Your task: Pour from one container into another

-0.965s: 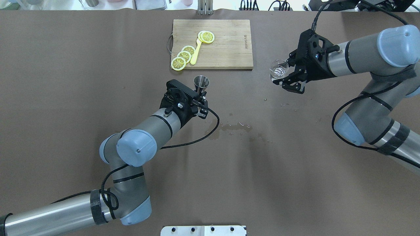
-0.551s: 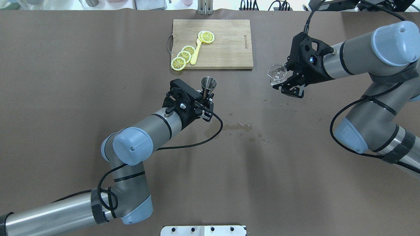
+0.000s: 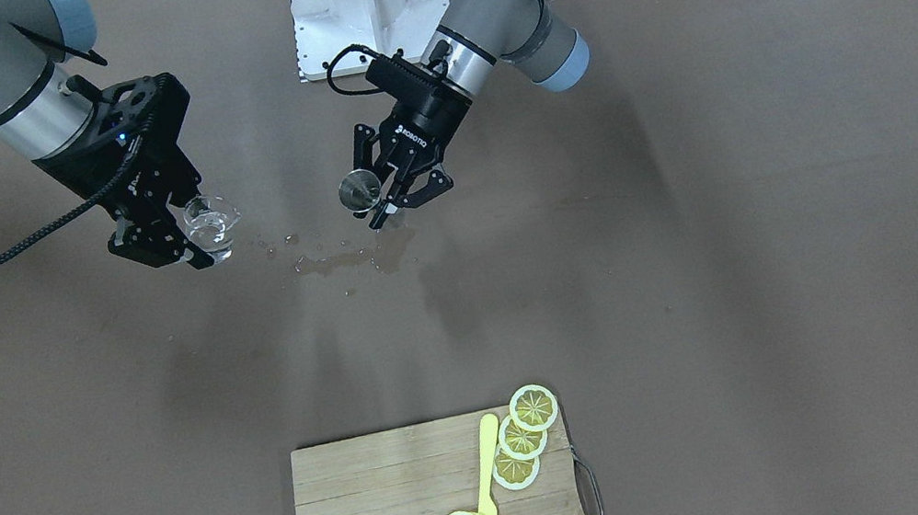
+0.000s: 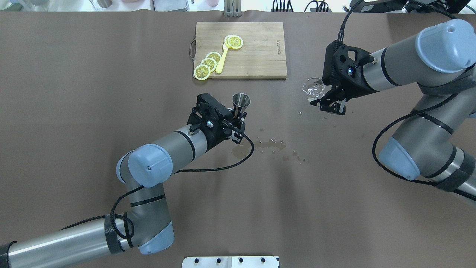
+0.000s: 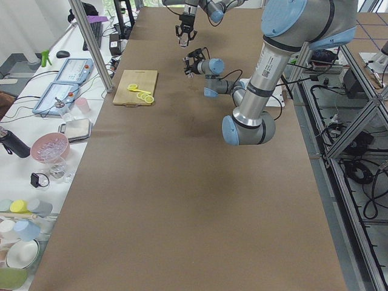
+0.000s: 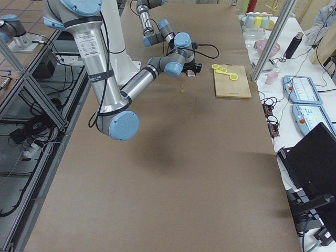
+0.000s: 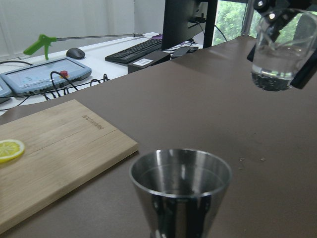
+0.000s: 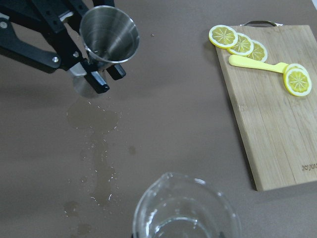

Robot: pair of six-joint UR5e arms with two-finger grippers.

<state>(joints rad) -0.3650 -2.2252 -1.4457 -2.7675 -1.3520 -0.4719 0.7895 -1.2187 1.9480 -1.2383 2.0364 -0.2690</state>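
A small clear glass cup hangs above the table at the right, upright, with my right gripper shut on it. A little water sits in the cup, whose rim fills the bottom of the right wrist view. My left gripper is shut on the waist of the steel jigger, holding it upright and off the table near the centre. The jigger and the cup stand well apart at similar height. The jigger's open cone faces up.
A wooden cutting board lies at the far centre with lemon slices and a yellow utensil. A wet spill marks the brown table between the arms. The robot's base plate is at the near edge.
The left gripper has carried the jigger a little to the right. The right gripper has brought the cup a bit nearer.
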